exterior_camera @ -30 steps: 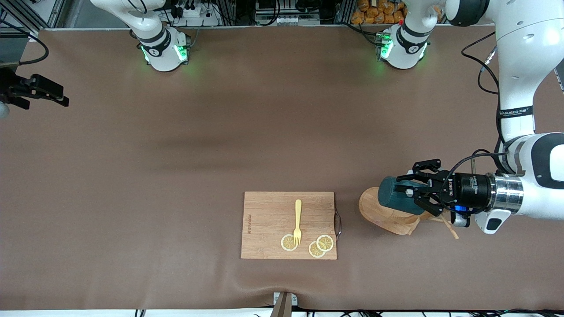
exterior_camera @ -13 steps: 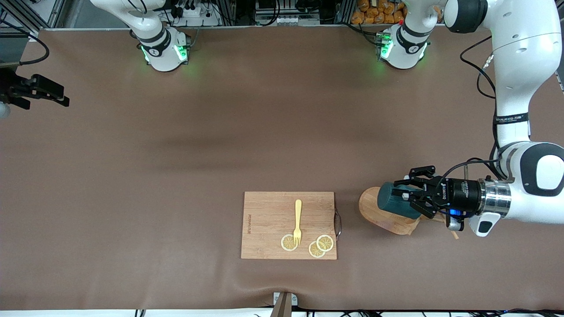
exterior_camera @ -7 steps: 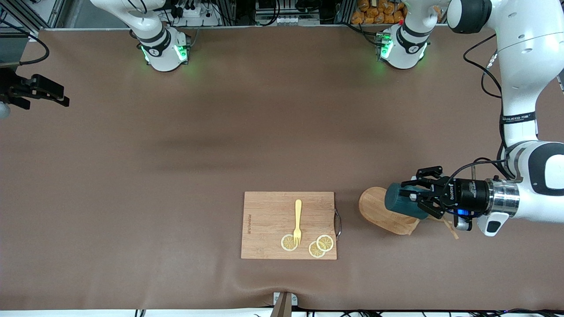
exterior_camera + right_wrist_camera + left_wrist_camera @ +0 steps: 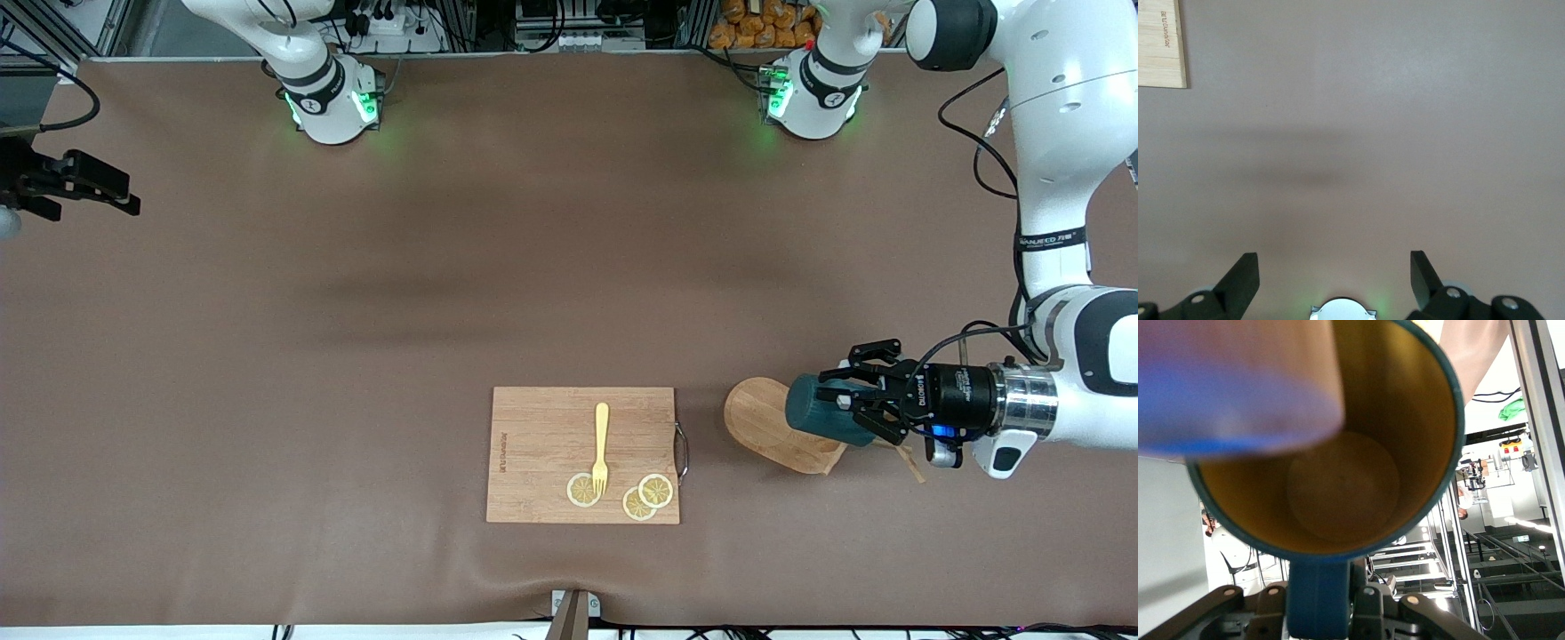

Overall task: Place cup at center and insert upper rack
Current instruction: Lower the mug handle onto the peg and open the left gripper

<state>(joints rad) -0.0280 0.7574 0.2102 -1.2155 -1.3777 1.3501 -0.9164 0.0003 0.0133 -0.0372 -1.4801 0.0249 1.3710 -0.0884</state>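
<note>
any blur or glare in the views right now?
Left wrist view: a blurred pale shape covers part of the cup, held in the left gripper; background overexposed. Front view: sharp, soft shadow bands across the table. Right wrist view: even light, faint shadow below the open right gripper.

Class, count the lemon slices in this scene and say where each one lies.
3, all on the cutting board, at its edge nearest the front camera: one under the fork's tines, two overlapping toward the left arm's end. None appear hidden.
</note>
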